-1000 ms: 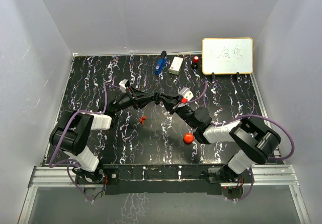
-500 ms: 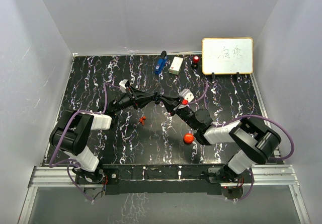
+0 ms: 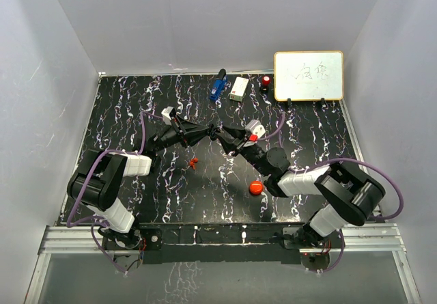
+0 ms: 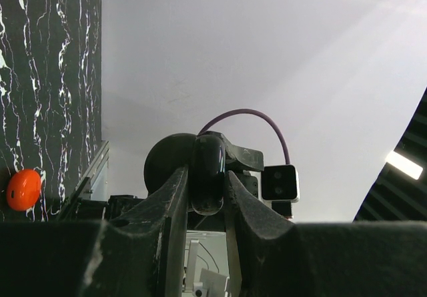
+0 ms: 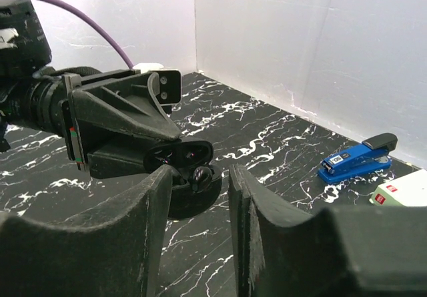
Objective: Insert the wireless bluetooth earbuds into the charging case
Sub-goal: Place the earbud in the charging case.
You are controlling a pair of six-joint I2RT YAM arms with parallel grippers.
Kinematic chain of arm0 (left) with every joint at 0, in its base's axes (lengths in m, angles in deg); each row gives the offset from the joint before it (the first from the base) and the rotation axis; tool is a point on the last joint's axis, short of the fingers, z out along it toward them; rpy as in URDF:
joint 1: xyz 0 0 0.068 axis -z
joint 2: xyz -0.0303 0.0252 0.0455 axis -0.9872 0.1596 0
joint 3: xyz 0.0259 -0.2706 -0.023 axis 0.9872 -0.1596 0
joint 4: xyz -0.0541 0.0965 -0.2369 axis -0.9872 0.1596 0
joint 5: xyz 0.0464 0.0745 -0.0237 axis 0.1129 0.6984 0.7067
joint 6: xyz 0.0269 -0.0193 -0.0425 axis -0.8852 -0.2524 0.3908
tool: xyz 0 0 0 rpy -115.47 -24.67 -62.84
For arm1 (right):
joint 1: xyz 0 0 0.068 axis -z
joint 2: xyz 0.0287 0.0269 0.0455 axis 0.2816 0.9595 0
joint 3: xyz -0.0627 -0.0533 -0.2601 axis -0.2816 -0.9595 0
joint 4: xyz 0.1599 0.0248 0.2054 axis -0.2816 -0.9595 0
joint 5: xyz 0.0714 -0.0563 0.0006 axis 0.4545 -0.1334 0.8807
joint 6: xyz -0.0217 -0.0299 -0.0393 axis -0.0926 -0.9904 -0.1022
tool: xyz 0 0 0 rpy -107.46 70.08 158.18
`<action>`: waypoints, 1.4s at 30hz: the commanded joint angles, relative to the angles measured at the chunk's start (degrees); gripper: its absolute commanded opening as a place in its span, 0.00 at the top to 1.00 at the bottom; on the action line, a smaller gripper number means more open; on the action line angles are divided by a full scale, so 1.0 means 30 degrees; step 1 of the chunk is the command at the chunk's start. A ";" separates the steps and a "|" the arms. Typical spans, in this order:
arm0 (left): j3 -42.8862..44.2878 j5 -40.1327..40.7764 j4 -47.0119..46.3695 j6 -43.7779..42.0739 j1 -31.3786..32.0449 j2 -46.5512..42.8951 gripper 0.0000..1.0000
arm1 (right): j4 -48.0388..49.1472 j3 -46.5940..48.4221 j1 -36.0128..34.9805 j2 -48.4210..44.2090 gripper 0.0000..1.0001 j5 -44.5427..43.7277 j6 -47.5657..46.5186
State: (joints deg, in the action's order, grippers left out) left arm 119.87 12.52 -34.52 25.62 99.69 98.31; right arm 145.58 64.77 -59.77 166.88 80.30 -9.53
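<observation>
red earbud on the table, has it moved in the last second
No. The red earbud lies where it was, at the same offset left of the red round puck.

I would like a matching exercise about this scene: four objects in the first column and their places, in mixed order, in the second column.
Column 1
1. black round charging case
2. orange-red round puck
3. blue stapler
4. white board with handwriting

Column 2
A. standing at the far right corner
B. lying on the near part of the black marbled table
C. clamped in the left gripper
D. at the far edge, just left of the white rectangular box

Pairs: 1-C, 2-B, 3-D, 4-A
</observation>
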 commanded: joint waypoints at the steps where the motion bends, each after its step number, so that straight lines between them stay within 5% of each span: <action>1: 0.0593 -0.0034 -0.1795 0.0313 0.0066 -0.0216 1.00 | 0.0835 -0.0128 0.0043 -0.1141 0.61 -0.0970 0.0306; 16: 0.0641 -0.0147 -0.1676 0.0089 0.0066 -0.0129 1.00 | -0.2296 0.0844 0.0039 -0.2175 0.58 -0.1330 0.0425; 42: 0.0835 -0.0376 -0.1303 -0.0119 0.0067 -0.0402 1.00 | -0.2124 0.1029 0.0040 -0.1429 0.57 -0.3195 0.0288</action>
State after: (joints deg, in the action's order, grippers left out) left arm 120.94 12.31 -34.52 25.31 99.69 99.10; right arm 136.05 65.76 -59.77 162.86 72.85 -8.52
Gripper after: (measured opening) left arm 0.219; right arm 0.424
